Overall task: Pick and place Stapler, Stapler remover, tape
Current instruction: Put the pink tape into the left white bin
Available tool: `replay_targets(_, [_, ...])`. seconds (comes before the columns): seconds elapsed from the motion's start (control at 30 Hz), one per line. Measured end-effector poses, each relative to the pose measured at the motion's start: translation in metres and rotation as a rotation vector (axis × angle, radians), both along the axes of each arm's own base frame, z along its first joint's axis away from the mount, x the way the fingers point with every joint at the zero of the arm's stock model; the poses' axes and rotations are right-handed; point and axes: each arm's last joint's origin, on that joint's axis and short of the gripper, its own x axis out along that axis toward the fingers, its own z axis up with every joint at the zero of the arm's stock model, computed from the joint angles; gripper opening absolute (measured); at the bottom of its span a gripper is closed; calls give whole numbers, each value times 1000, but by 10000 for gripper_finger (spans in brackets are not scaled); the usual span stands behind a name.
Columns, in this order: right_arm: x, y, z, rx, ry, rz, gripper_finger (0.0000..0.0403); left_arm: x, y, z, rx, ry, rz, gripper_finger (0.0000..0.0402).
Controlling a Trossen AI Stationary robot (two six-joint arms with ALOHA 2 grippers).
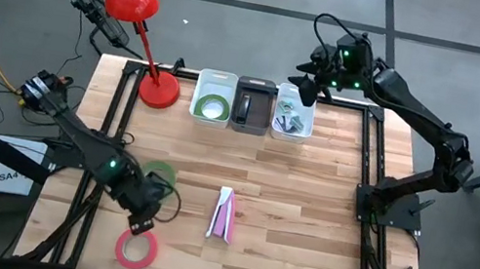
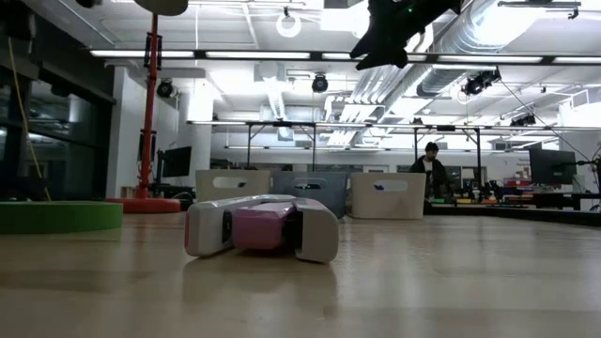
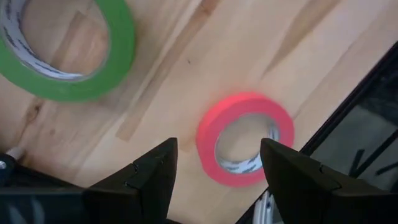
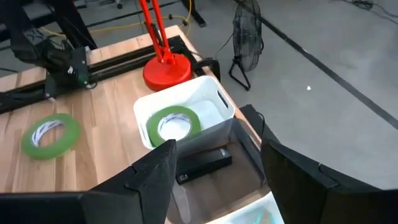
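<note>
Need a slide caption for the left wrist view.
Open left gripper poised over the pink tape roll; a green tape roll lies beside it.

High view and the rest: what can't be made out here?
- Clear bin contents: too small in the high view, cut off in the right wrist view.
- Green tape roll on the wood table: partly hidden by the left arm in the high view.
- Pink tape roll: absent from the low view.

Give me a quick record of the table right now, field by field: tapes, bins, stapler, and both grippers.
pink tape: on table, near front edge
green tape: loose on table
second green tape: in white bin
dark bin: holds a dark object
stapler: on table, centre
left gripper: open, above pink tape
right gripper: open, over the bins
</note>
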Motion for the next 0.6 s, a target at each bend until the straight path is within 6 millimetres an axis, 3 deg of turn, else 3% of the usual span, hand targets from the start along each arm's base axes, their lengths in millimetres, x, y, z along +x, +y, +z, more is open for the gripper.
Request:
replay_targets(0.43, [8, 22, -11, 79, 113, 65, 225, -9, -64, -36, 74, -20, -296, 225])
replay_targets(0.6, [16, 34, -11, 57, 129, 83, 225, -9, -80, -57, 134, -6, -380, 225])
